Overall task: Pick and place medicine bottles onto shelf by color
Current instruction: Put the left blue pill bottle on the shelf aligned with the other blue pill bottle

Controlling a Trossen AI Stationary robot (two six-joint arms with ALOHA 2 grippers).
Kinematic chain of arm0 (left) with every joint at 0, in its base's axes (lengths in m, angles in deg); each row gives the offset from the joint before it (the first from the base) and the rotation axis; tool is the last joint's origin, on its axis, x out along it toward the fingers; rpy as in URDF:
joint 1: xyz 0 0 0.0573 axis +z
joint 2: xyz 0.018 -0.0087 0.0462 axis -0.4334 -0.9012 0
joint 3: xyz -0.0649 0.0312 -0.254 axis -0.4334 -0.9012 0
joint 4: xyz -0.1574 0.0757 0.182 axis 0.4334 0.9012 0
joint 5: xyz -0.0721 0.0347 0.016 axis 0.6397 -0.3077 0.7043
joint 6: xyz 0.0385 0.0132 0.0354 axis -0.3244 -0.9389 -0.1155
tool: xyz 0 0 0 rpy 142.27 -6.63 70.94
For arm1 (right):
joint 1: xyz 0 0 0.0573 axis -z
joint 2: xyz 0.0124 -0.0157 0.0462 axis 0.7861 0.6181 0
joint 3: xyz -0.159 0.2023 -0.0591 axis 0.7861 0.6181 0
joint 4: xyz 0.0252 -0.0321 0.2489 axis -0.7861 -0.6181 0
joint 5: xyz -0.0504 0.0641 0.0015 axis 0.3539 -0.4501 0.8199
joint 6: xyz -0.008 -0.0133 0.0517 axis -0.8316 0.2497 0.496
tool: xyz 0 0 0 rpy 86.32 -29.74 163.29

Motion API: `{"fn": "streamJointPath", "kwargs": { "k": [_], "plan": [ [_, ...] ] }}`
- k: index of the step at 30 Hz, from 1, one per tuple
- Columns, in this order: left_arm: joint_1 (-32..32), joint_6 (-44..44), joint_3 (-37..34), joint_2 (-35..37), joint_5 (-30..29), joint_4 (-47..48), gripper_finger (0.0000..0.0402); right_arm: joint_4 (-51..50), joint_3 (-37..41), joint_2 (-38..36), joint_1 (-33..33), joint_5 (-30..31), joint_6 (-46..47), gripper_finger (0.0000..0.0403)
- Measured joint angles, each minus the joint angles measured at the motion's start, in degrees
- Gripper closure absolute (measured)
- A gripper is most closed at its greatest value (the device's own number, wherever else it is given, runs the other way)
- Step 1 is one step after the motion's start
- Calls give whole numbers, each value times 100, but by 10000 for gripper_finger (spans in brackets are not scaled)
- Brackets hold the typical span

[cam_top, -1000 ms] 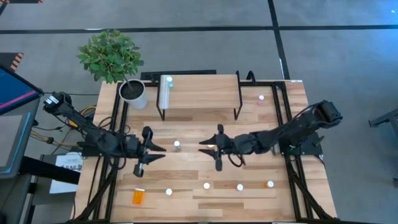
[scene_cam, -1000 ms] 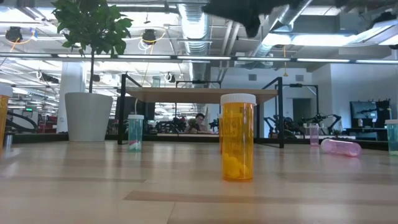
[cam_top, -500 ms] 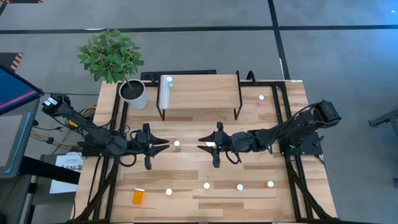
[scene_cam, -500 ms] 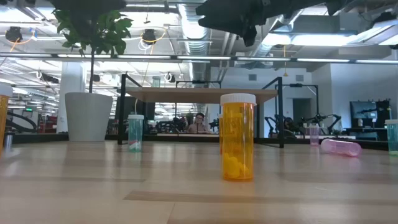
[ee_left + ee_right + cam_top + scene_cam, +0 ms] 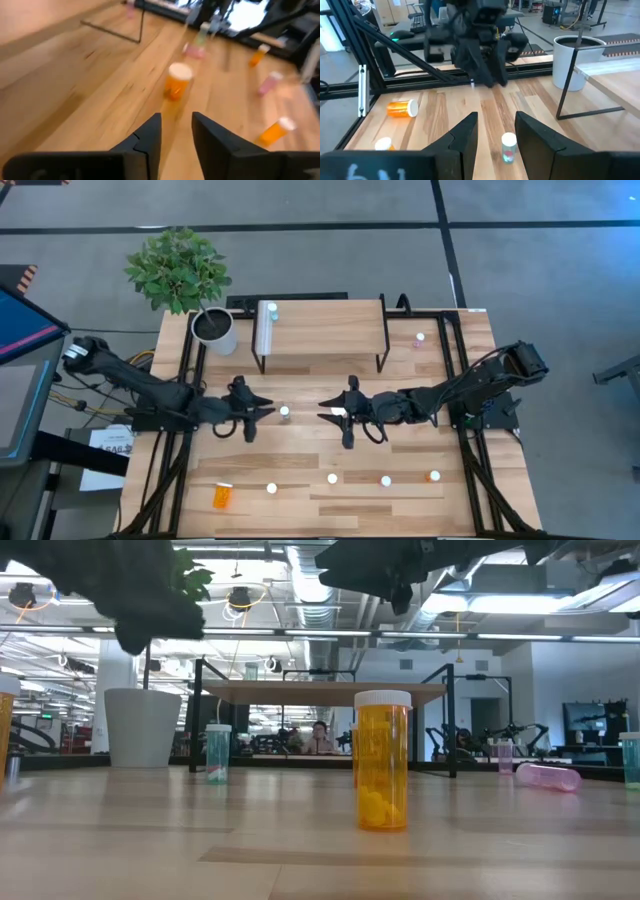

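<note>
A teal, white-capped medicine bottle (image 5: 284, 413) stands upright on the table between my two grippers; the right wrist view shows it (image 5: 508, 147) just ahead of the right fingers. My left gripper (image 5: 265, 412) is open a hand's breadth to its left and points at it, with nothing between the fingers (image 5: 176, 132). My right gripper (image 5: 322, 412) hovers open to the bottle's right, also holding nothing. The shelf (image 5: 320, 330) stands at the far middle, with one bottle (image 5: 272, 309) on its left end. An orange bottle (image 5: 176, 82) stands ahead in the left wrist view.
Several bottles stand in a row near the front edge (image 5: 332, 478), (image 5: 386, 480), (image 5: 434, 476), and an orange one (image 5: 222, 496) lies on its side at the near left. A pink bottle (image 5: 419, 337) stands right of the shelf. A white plant pot (image 5: 215, 330) stands on its left.
My left gripper has swung toward the table's far right, nearing the teal bottle. It has sunk lower, so it now shows at the low view's upper left, and it has rolled about its axis. The bottles have not moved.
</note>
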Motion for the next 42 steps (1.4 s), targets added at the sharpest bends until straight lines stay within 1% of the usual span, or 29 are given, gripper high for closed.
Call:
{"fn": "streamJointPath", "kwargs": {
  "k": [2, 8, 11, 13, 16, 24, 27, 33, 42],
  "plan": [
    [67, 13, -2, -213, 38, 97, 274, 8, 0, 0, 17, 2, -15, 248],
    [271, -164, 0, -812, 209, -27, 196, 2, 0, 1, 79, 15, -14, 248],
    [379, -194, 0, -1020, 299, -42, 170, 1, 0, 2, 74, 22, -14, 248],
    [427, -296, 0, -1142, 351, -68, 159, -11, 0, 2, 74, 22, -14, 248],
    [476, -481, 0, -1311, 491, -168, 153, -76, 0, 2, 74, 22, -16, 248],
    [596, -517, 0, -1681, 626, -188, 152, -152, 0, 2, 74, 20, -14, 248],
    [622, -636, 0, -1828, 728, -330, 152, -166, 0, 2, 74, 21, -14, 248],
    [622, -910, 0, -2135, 739, -789, 152, -190, 0, 2, 74, 20, -14, 248],
    [734, -999, 0, -2215, 749, -898, 154, -362, 2, 7, 74, 20, -14, 248]
  ]
}}
